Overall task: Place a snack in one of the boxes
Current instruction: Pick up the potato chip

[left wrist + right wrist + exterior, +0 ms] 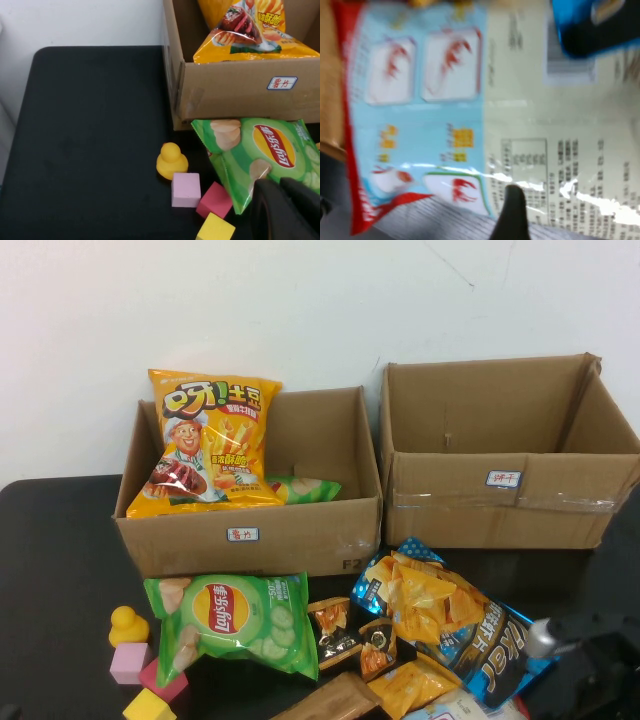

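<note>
Just under the right pincer (pixel 512 220), state untellable, lies the snack (pixel 445 115); left pincer (pixel 287 210) hangs closed beside the Lay's bag (pixel 265 160).

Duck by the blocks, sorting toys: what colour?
Yellow; the duck shows best in the left wrist view.

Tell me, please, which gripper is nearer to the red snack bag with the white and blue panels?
Right. The right gripper hangs directly over the snack bag, close above its printed back at the table's near right. The left gripper is over by the green Lay's bag, on the near left.
</note>
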### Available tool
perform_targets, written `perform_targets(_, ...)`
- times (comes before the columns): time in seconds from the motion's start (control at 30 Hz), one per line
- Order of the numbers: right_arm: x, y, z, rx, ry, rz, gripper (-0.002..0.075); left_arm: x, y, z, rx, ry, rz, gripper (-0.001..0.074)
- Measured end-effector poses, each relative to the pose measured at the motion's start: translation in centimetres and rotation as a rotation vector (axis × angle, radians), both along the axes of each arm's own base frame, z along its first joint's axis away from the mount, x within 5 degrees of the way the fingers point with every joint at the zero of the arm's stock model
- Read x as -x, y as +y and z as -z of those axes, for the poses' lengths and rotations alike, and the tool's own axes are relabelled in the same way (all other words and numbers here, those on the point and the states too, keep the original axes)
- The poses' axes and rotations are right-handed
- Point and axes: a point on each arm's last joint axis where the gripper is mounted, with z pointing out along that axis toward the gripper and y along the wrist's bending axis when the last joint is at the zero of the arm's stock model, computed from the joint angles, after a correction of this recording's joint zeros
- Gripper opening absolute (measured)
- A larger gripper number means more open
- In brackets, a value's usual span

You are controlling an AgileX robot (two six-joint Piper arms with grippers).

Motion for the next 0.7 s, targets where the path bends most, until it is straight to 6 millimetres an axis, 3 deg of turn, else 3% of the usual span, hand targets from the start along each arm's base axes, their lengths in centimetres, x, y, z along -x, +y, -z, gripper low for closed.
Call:
perform_targets(0.2, -0.7, 0.4, 2.9, 0.011, 0.116, 0.006, 0.0566, 0.0, -0.1, 0.0, 0.012, 0.001, 0.0, -0.0001)
perform_targets(0.47, -2.0, 1.4, 4.1, -0.027, 0.182, -0.05, 0.0559, 0.0, -0.1, 0.0, 0.017, 0.004, 0.0, -0.0001)
perform_targets(0.57, -2.3, 1.4, 4.1, -0.024, 0.174, -0.056, 0.0505, 0.0, -0.1, 0.0, 0.022, 0.004, 0.0, -0.0001)
perform_targets(0.7, -2.3, 1.4, 4.1, -0.022, 0.173, -0.057, 0.0348, 0.0, -0.1, 0.0, 0.029, 0.005, 0.0, -0.0001)
